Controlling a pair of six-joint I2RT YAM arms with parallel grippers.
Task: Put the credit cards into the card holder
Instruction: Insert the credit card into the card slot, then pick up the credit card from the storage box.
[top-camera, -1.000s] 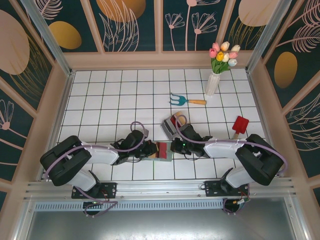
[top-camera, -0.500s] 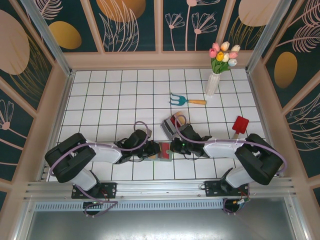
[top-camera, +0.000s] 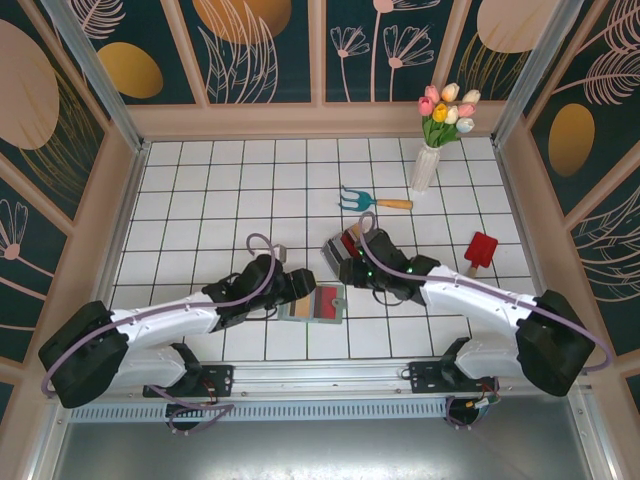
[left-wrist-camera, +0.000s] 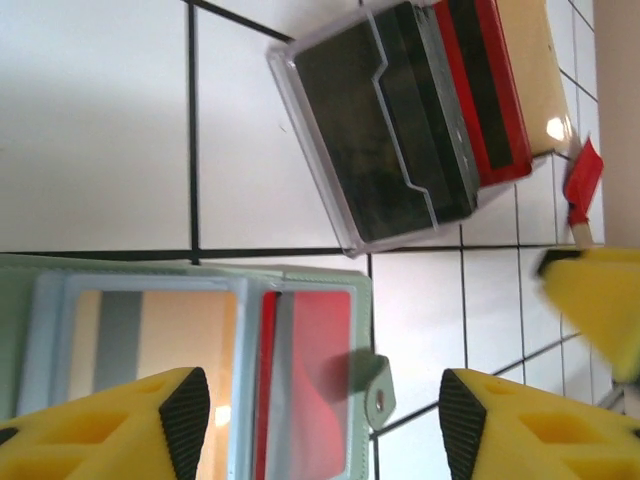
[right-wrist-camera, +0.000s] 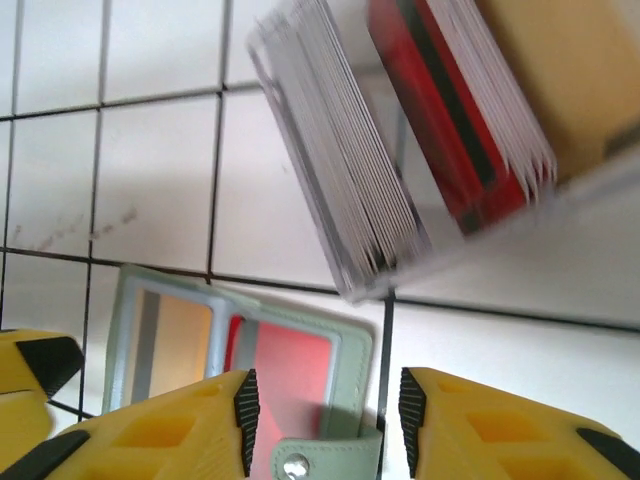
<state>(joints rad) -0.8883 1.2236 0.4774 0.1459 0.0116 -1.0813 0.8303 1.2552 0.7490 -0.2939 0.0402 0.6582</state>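
Progress partial: two cards seated in open card holder, more credit cards remaining in clear tray; both jaws parted, empty.

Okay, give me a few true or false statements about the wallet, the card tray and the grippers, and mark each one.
1. The card holder lies open on the tiled table. True.
2. A red card sits in one of its pockets. True.
3. The left gripper is clamped on a card. False: its jaws stand open, holding nothing.
4. The clear tray is empty. False: it holds dark, red and beige cards.
5. The vase lies on its side. False: it stands upright.
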